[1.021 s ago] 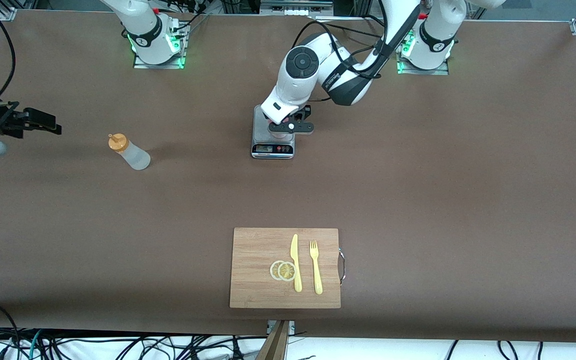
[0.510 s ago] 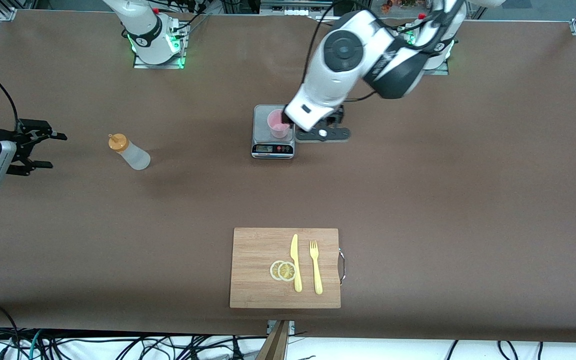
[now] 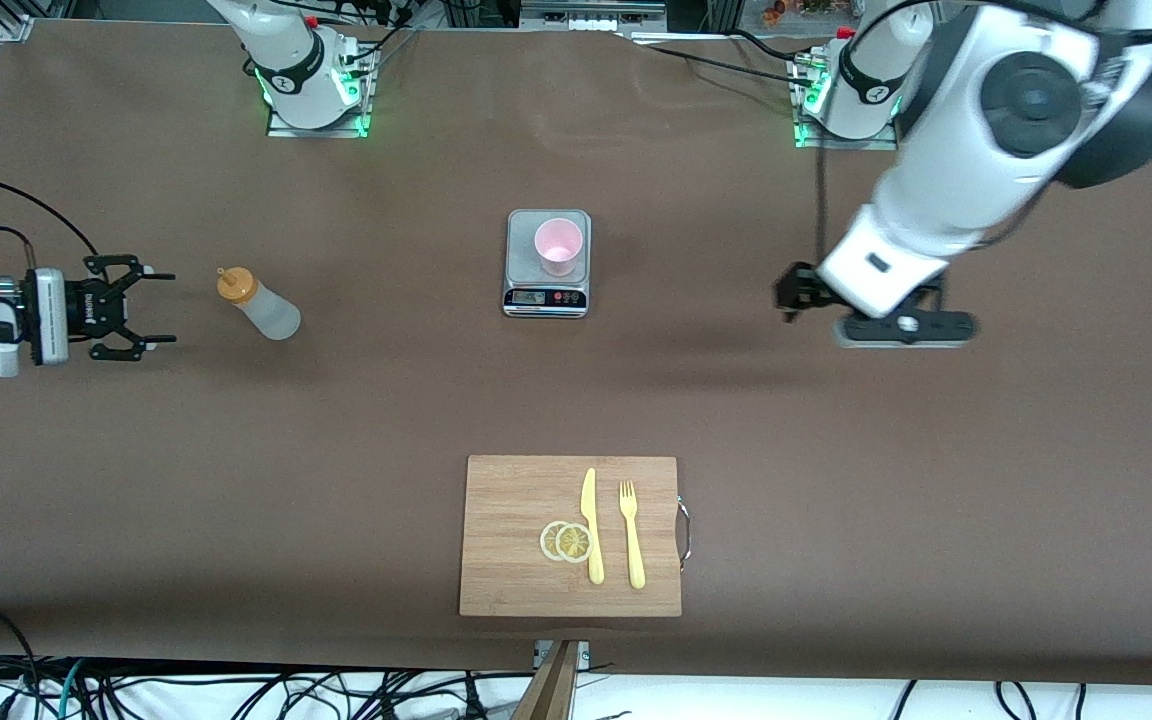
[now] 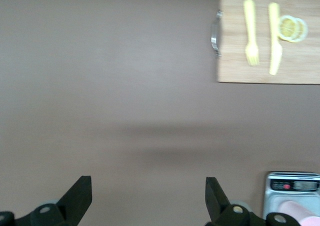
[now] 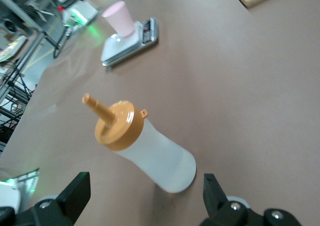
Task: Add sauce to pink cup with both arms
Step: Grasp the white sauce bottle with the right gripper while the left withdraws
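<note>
1. The pink cup (image 3: 558, 246) is set upright on the scale (image 3: 547, 263), and no sauce can be seen in it.
2. The sauce bottle (image 3: 258, 304) stands on the table, toward the right arm's end, not yet picked up.
3. The right gripper (image 3: 141, 307) is held just beside the bottle, jaws apart (nothing gripped).
4. The left gripper (image 3: 904, 328) is held over bare table, jaws apart, empty.
5. Grabbing and squeezing are still to be done.
</note>
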`<action>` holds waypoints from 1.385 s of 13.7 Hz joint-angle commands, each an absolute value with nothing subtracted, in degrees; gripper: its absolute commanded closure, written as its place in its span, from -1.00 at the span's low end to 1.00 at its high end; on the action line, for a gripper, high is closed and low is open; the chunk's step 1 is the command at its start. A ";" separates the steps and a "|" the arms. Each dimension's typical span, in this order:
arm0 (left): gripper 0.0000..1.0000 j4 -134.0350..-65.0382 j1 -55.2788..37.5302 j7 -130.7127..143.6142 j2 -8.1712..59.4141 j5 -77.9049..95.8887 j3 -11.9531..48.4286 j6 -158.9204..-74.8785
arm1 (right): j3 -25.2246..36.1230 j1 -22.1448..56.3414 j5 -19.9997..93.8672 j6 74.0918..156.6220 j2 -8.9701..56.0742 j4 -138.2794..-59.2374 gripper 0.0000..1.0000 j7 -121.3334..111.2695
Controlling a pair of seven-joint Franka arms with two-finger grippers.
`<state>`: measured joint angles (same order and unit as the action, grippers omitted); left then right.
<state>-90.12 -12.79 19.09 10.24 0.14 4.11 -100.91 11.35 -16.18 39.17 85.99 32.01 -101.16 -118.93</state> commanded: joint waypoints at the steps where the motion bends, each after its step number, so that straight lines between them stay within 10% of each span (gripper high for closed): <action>1: -1.00 -88.69 -5.91 10.84 7.65 -0.62 5.10 -97.66 | 11.16 -18.01 43.93 85.17 35.06 -104.23 -1.00 -132.23; 17: -1.00 -83.76 -1.14 -2.37 5.98 -0.44 -0.26 -85.34 | 8.27 -15.47 55.99 83.06 44.12 -107.40 -1.00 -149.51; 19: -1.00 -83.76 -1.14 -2.37 5.98 -0.44 -0.26 -85.34 | 8.00 -15.29 55.72 82.88 44.12 -107.05 -0.77 -145.48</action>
